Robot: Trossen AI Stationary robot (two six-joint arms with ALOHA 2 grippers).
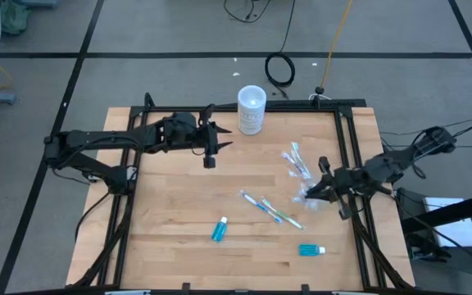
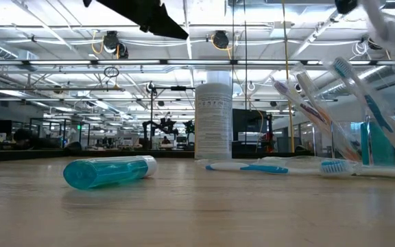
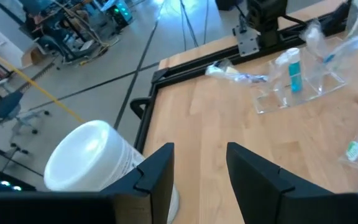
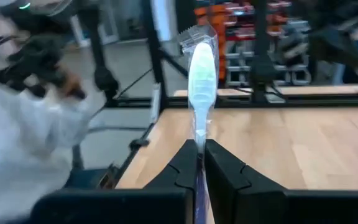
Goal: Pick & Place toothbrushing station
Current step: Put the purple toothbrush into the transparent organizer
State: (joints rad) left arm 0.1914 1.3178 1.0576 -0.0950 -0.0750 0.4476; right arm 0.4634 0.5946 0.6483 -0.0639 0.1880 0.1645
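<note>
Overhead, the clear plastic cup (image 1: 307,193) stood upright at the table's three o'clock edge, toothbrushes (image 1: 296,161) fanned just beyond it toward one o'clock. Only the right wrist view showed the right gripper (image 4: 201,151) clamped on a single pale toothbrush (image 4: 201,74) standing up between its fingers; from above that gripper (image 1: 324,187) sat just beside the cup. Two more toothbrushes (image 1: 267,206) lay near centre, teal tubes (image 1: 220,229) at six and another (image 1: 311,250) at five. The left gripper (image 1: 210,152), fingers parted and empty, hung near eleven beside the white-lidded container (image 1: 251,110). The low view showed brushes (image 2: 321,103) leaning upright.
</note>
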